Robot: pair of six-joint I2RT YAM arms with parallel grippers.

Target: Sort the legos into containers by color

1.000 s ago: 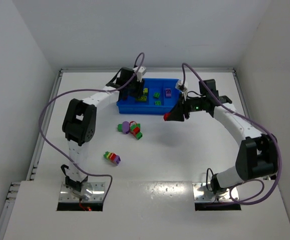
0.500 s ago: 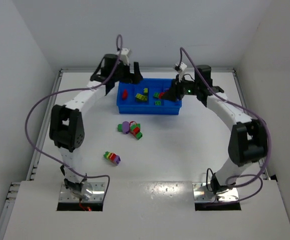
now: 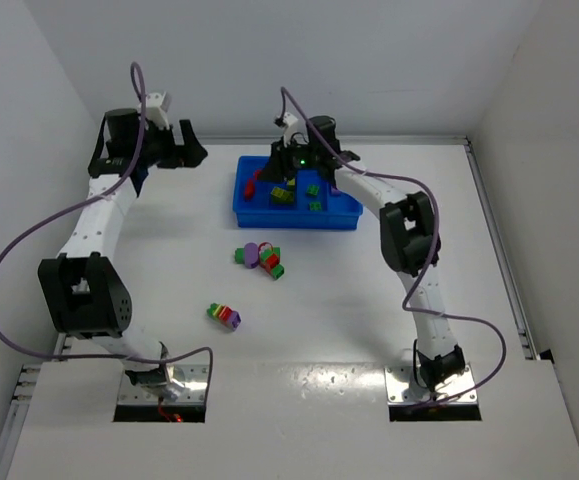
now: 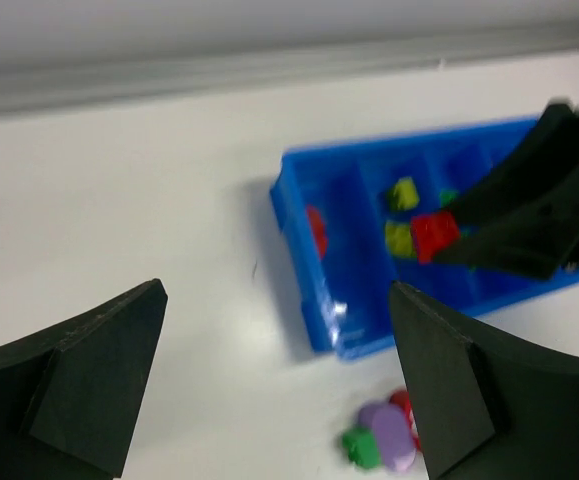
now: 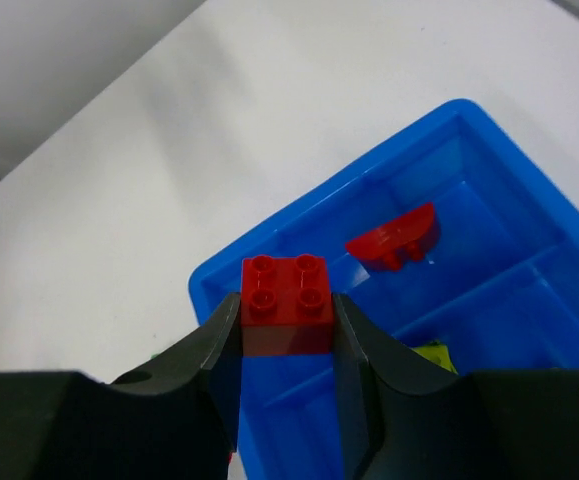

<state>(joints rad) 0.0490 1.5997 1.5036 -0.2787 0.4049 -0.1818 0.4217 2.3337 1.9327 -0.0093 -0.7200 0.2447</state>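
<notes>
Red 2x2 brick clamped between the right gripper fingers, studs toward the wrist cam, over the left half of the blue tray. Leftmost compartment, just past the tips, holds one red curved piece. Next compartment along has yellow-green bricks, the one after has green bricks. Loose cluster – green, purple, red – lies on the table, on the tray's near side, well apart from that gripper. Multicolour stack lies further off still.

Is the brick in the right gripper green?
No, the right gripper is clamped on a red brick, its studs plainly red in the right wrist view.
</notes>
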